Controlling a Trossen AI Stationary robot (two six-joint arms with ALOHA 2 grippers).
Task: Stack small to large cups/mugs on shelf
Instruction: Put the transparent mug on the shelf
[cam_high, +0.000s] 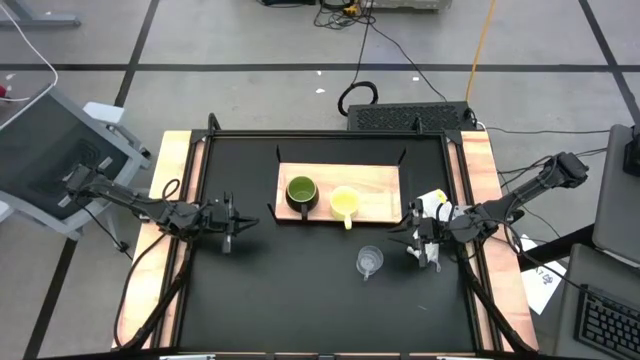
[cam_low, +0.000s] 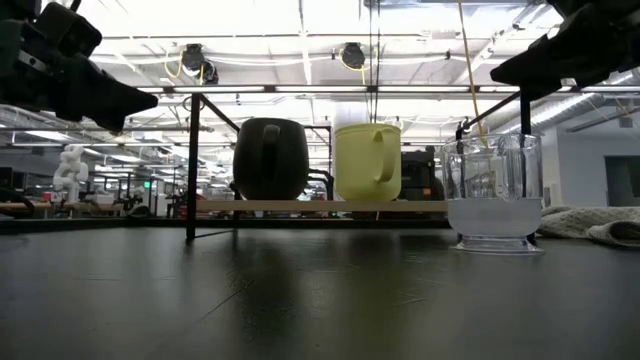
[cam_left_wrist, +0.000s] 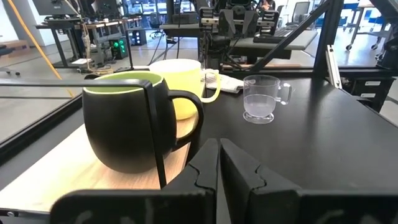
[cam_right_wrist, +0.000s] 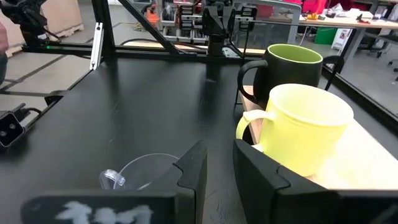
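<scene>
Pale wood, flat and rectangular: the shelf (cam_high: 375, 205) sits raised on thin black metal brackets over my matte black table (cam_high: 300, 300). Two cups stand upright on it, apart but near each other: a rounded dark olive-green mug (cam_high: 301, 193) with a glossy bright-green inside, and a straight-sided yellow mug (cam_high: 344, 203) with a looped handle. The small clear cup (cam_high: 369, 262) is off the shelf, upright on the tabletop just in front of it, transparent with a thick base and a thin handle. My right gripper (cam_high: 424, 250) hangs above the table just beside the clear cup; fingers parted by a narrow gap, holding nothing, touching nothing. My left gripper (cam_high: 229, 229) hovers on the shelf's other side, fingers pressed together, empty. A crumpled white cloth (cam_low: 590, 222) lies at the table's right edge.
</scene>
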